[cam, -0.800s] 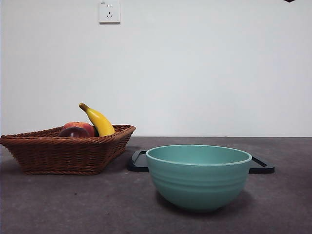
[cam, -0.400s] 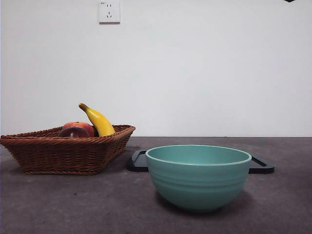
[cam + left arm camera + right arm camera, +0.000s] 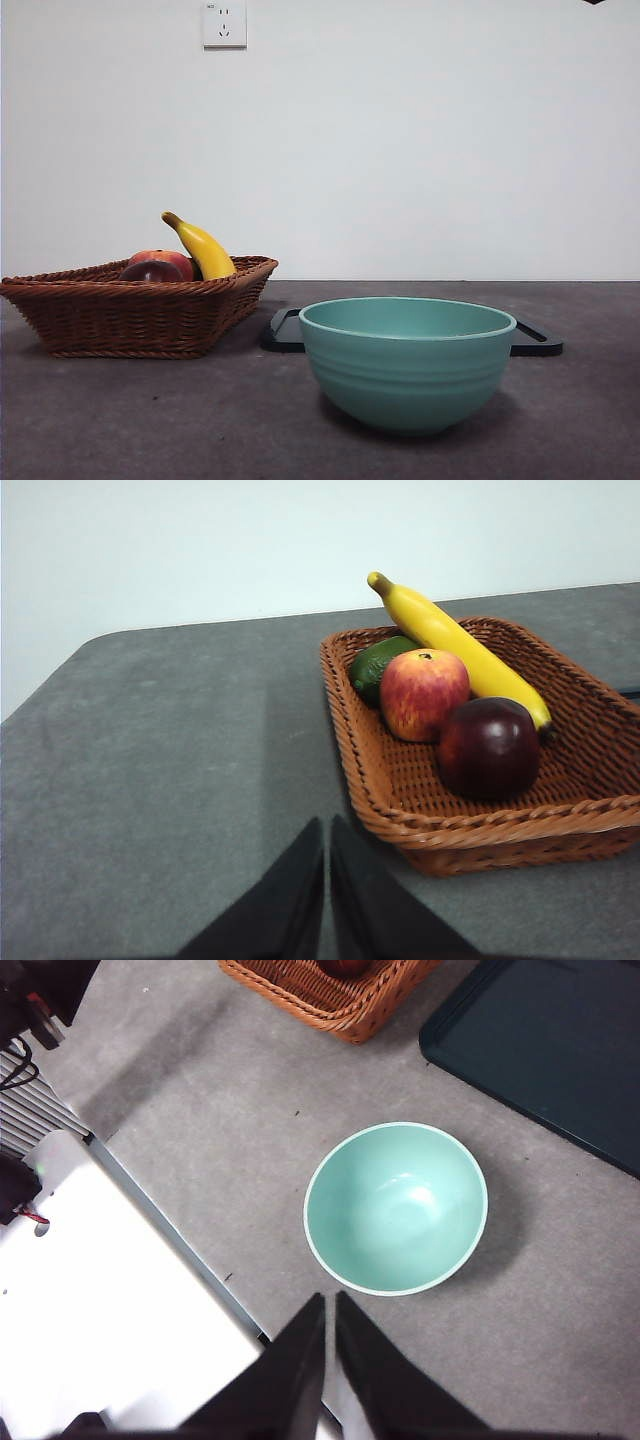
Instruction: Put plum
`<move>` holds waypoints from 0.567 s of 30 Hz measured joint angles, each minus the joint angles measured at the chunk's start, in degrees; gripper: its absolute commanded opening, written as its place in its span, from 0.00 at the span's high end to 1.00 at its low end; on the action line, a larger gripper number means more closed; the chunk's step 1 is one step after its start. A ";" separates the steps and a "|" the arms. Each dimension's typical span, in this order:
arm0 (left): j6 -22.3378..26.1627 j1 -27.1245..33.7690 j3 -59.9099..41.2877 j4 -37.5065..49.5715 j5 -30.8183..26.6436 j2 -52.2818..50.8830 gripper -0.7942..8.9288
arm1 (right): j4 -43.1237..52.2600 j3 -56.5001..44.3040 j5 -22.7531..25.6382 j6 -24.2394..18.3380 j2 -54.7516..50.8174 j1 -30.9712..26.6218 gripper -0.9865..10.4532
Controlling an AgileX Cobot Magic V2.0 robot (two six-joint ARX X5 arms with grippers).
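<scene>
Left claw [image 3: 327, 880], pinched narrow and empty, waits short of the plum [image 3: 488, 747] in the wicker basket [image 3: 380, 790]; reaching comes next, opening first.

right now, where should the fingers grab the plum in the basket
Probably from above, across the widest part of the plum: it is round and smooth, the wicker basket rim blocks low approaches, and the apple and banana crowd its far side.

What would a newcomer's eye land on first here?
Probably the teal bowl, standing empty, near and large, in front of a dark tray. Next, the wicker basket off to one side, holding the plum, a red-orange apple and a banana.
</scene>
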 measured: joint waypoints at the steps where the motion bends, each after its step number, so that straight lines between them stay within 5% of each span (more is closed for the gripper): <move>1: 0.00 0.13 0.00 -0.66 0.00 -0.02 0.91 | 0.00 0.00 0.00 0.00 0.00 0.00 0.91; 17: -0.02 0.24 0.00 -2.36 -0.22 0.00 0.91 | 0.00 0.00 0.00 0.00 -0.02 0.00 0.91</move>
